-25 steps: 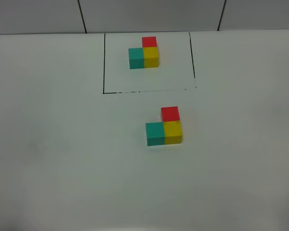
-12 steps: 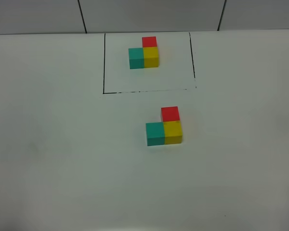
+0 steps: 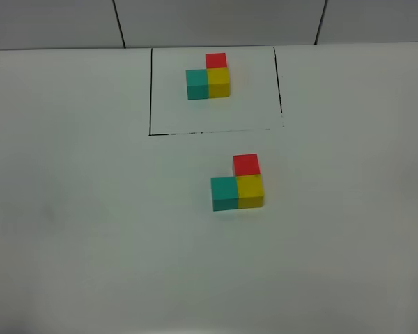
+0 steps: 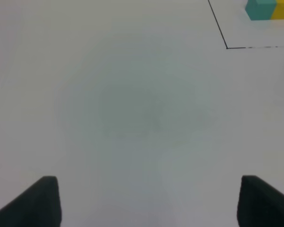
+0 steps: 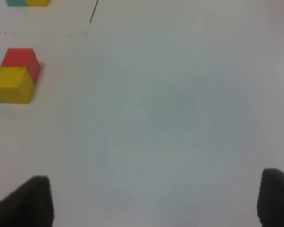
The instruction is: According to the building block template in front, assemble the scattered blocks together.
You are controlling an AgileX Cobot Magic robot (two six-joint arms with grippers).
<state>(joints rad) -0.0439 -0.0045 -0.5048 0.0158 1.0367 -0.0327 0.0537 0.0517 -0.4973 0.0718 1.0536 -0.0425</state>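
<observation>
From the high camera I see the template in the upper middle of the frame, three joined cubes inside a thin black outline; teal at left, yellow touching it at right, red touching the yellow on its far side; the cluster sits nearer the outline's far edge, with bare white around it inside the lines. Below it, near the centre, the loose blocks lie outside the outline in the same L: teal cube left, yellow cube right and touching it, red cube touching the yellow's far side. The white table lies open on every side of them; neither arm shows here.

In the left wrist view I see the left gripper spread wide with nothing between its dark fingertips; bare table under it; a corner of the outline and a teal and yellow part of the template in the upper right.

In the right wrist view the right gripper is likewise spread and holds nothing; the loose blocks sit at the left edge, well apart from its fingertips.
</observation>
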